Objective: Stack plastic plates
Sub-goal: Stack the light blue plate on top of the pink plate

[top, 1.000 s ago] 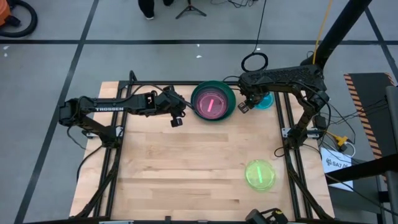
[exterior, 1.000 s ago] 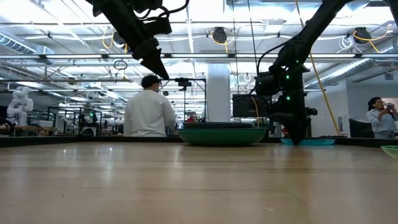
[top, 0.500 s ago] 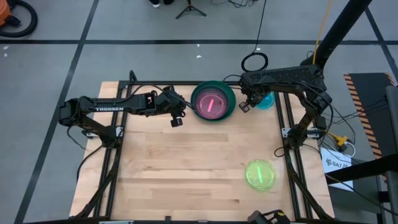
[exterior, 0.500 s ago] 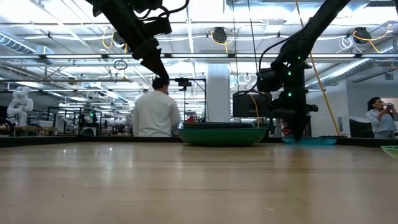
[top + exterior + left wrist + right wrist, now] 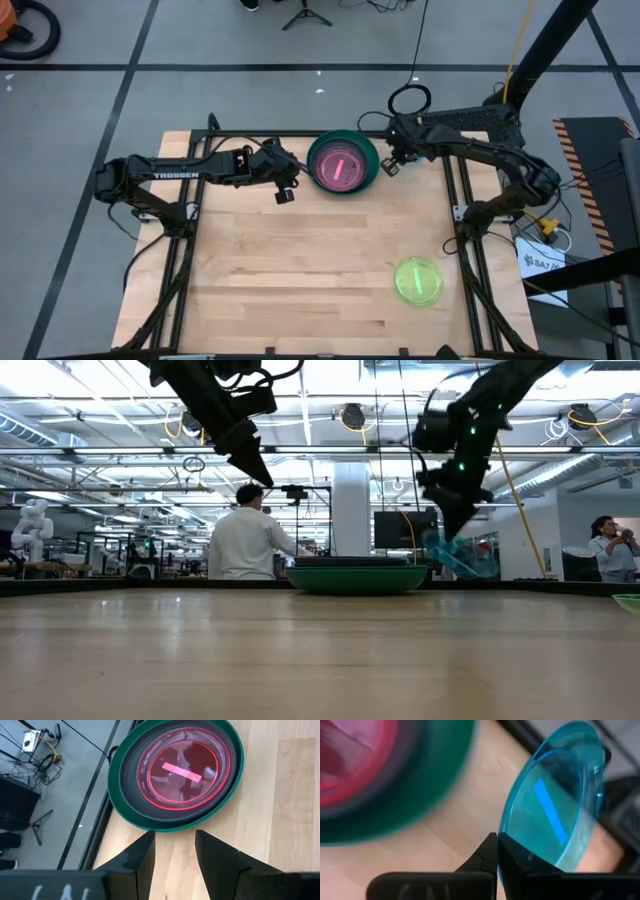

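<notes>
A stack of plates (image 5: 343,165) sits at the table's far edge: a large green plate at the bottom, dark grey ones in it, a translucent pink one (image 5: 182,770) on top. A lime green plate (image 5: 418,280) lies flat near the right near corner. My right gripper (image 5: 441,532), just right of the stack, is shut on the translucent blue plate (image 5: 463,558); the arm hides that plate in the high view. My left gripper (image 5: 285,190) hovers open above the table, left of the stack, its fingers (image 5: 142,852) pointing at the green rim. My right gripper (image 5: 498,837) pinches the blue plate by its rim (image 5: 504,831), one finger on each face. The fingers point down at a slant. The plate is lifted clear of the table and hangs steeply tilted below the fingertips, to the right of the stack.
Black frame rails run along the table's left, right and far edges (image 5: 455,190). A cable loop (image 5: 410,98) lies on the floor beyond the far edge. Bare wood (image 5: 300,260) stretches across the middle and near left. A person in white (image 5: 245,540) stands behind the table.
My right gripper has risen from the table near the far right corner and shifted slightly toward the stack, having closed. The blue plate, flat on the table before, is now lifted clear and hangs tilted below the fingers.
</notes>
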